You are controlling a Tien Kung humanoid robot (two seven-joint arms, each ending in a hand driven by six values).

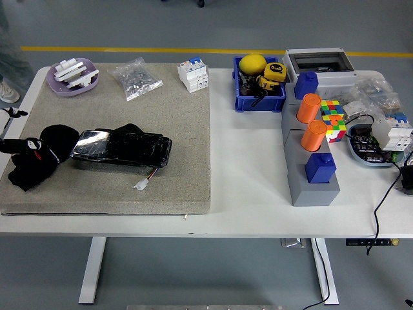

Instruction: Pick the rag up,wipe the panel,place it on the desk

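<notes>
The left hand (pixel 29 165), at the left edge of the grey mat (pixel 129 187), has black fingertips. Beyond the mat's far left corner, a person (pixel 9 45) wears grey-green trousers and a white shoe.

Your white table (pixel 245 187) carried a tan mat (pixel 129 174) across its left half. To the mat's right sat a blue bin (pixel 258 102), a grey box (pixel 321 64) at the far edge, a stepped grey block (pixel 303 174), a colour cube (pixel 333 119) just beside it and a shallow dish (pixel 369 158) of parts near the right edge.
</notes>
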